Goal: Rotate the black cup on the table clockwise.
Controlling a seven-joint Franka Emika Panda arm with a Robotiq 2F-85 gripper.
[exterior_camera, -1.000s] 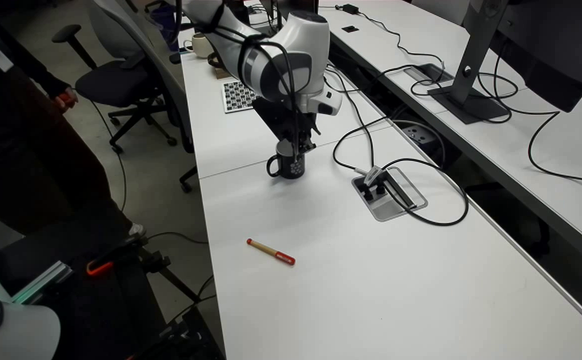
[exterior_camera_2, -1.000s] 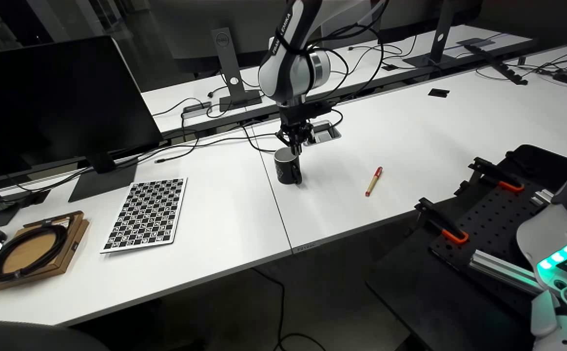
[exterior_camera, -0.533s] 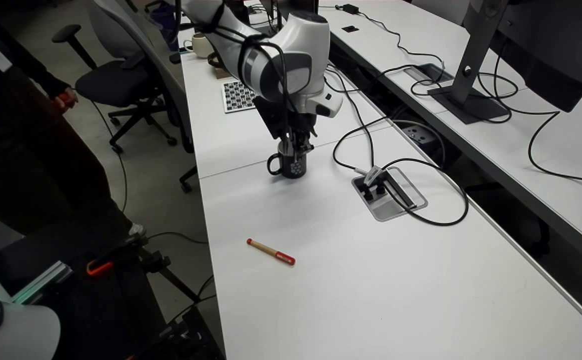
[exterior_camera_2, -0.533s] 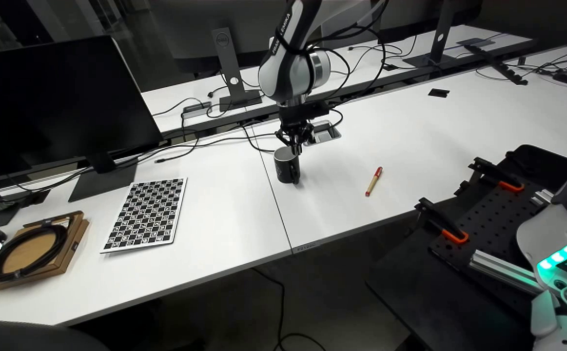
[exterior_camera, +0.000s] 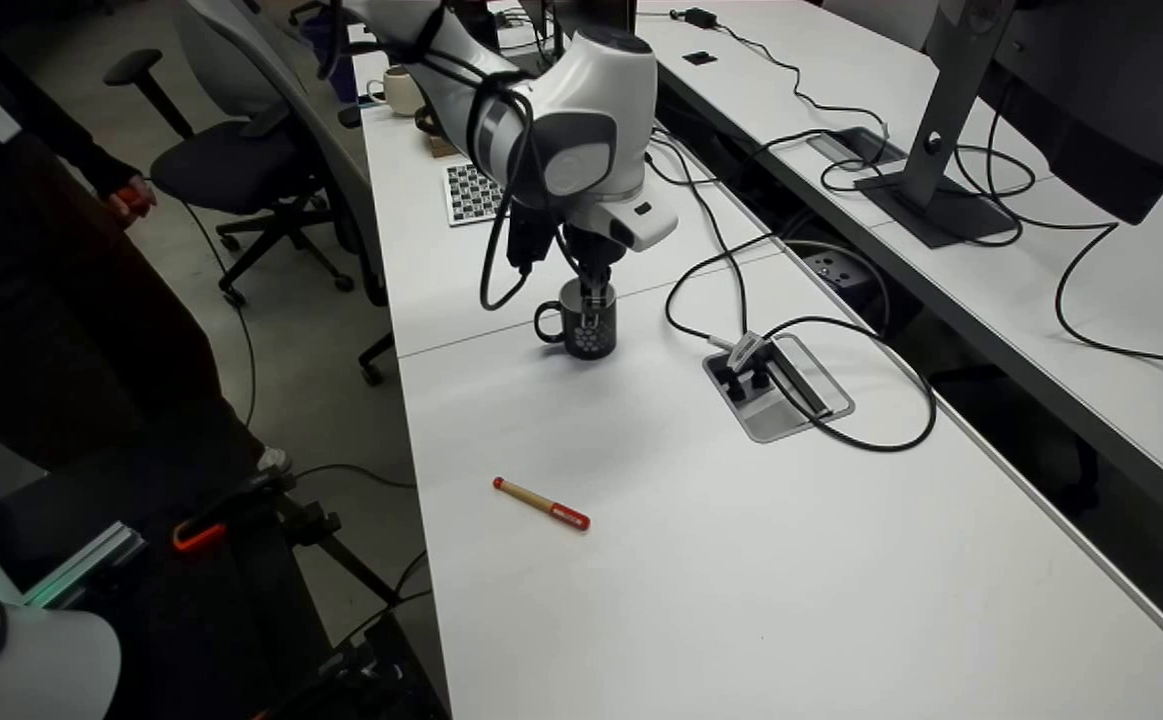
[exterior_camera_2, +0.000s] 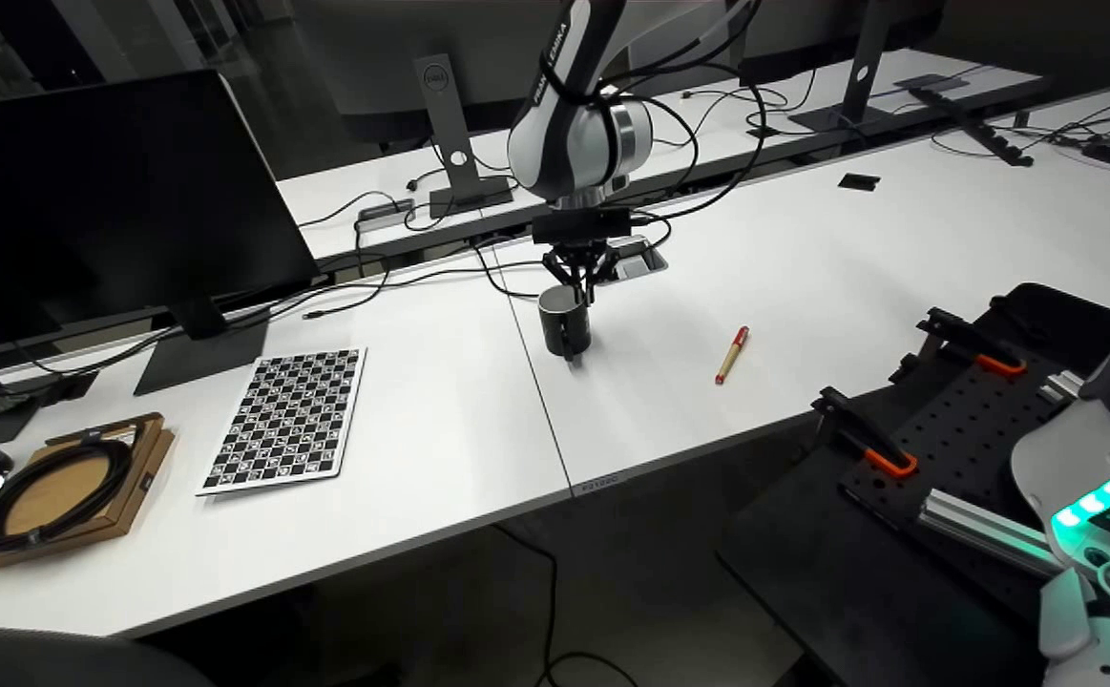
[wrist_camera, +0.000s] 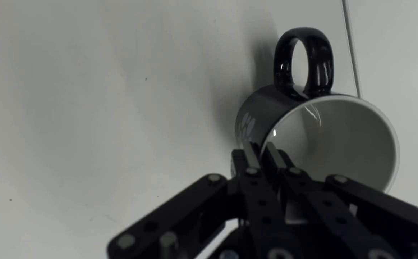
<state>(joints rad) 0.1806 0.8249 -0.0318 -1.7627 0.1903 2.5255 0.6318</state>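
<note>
Gripper (wrist_camera: 260,148) clamped over the rim of the black cup (wrist_camera: 345,133); in the wrist view we get one finger (wrist_camera: 251,156) outside the wall and one inside, cup wall pinched between them, jaws nearly together. Cup stands upright on the white table (exterior_camera: 791,580), just beside the seam (wrist_camera: 352,54) that joins two tabletop sections. We see its pale inside in the wrist view, plus the glossy black handle (wrist_camera: 320,63) pointing to the top of that picture; in both exterior views the handle faces the table's long edge. Pale dotted print (exterior_camera: 589,340) on the cup's side shows in an exterior view, too small for us to make out fully. White arm (exterior_camera: 581,150) hangs above. Also on the table: tan stick (exterior_camera: 541,503) with red ends, well apart from the cup, and a power socket recess (exterior_camera: 771,422). Across the seam, in an exterior view, we have a checkered board (exterior_camera_2: 287,417) and a cable coil (exterior_camera_2: 6,510) on a cardboard box (exterior_camera_2: 146,468). By the long edge we log an office chair (exterior_camera: 231,165) and a standing person (exterior_camera: 91,280), cropped by the picture's edge.
</note>
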